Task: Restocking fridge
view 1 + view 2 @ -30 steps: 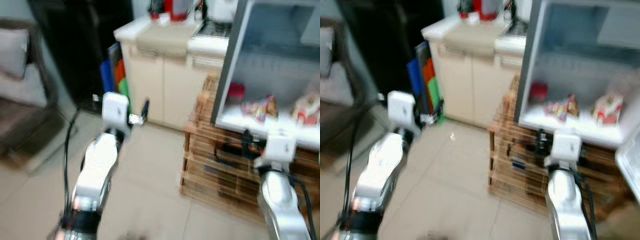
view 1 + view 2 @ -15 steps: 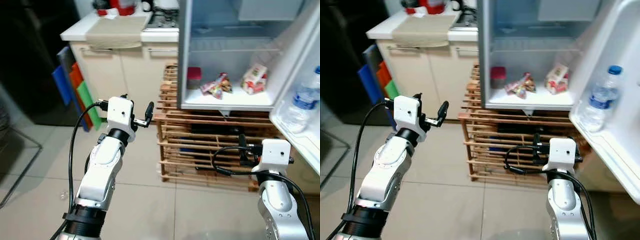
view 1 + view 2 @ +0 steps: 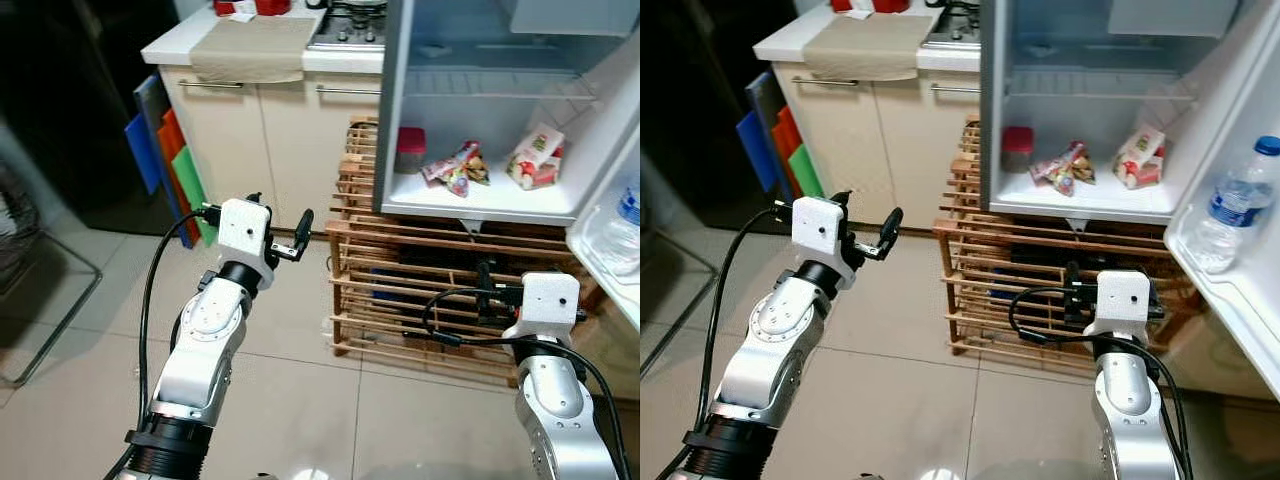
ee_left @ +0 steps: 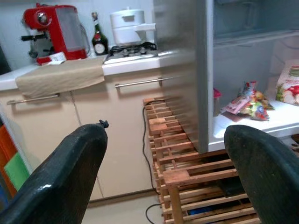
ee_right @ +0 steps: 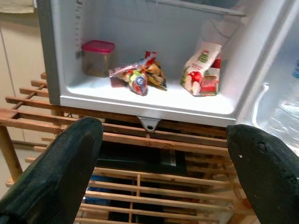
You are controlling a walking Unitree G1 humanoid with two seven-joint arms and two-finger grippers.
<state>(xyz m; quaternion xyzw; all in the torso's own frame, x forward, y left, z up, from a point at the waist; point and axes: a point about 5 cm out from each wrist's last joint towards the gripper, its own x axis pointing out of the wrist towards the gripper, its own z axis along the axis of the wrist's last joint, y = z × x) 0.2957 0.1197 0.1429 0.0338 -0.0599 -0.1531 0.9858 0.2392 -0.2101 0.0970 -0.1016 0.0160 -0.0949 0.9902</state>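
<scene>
fridge (image 3: 1090,205) stands open on a wooden slat rack (image 3: 1010,290), its top cut off; a red-lidded jar (image 5: 97,58), candy bag (image 5: 138,74) and carton (image 5: 201,67) sit inside. left gripper (image 4: 159,172) and right gripper (image 5: 163,177) are both spread wide, empty.

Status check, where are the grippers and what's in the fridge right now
Left gripper and right gripper open, empty, raised before the open fridge. Red-lidded jar, snack bag and carton on its shelf. Nothing between.
</scene>
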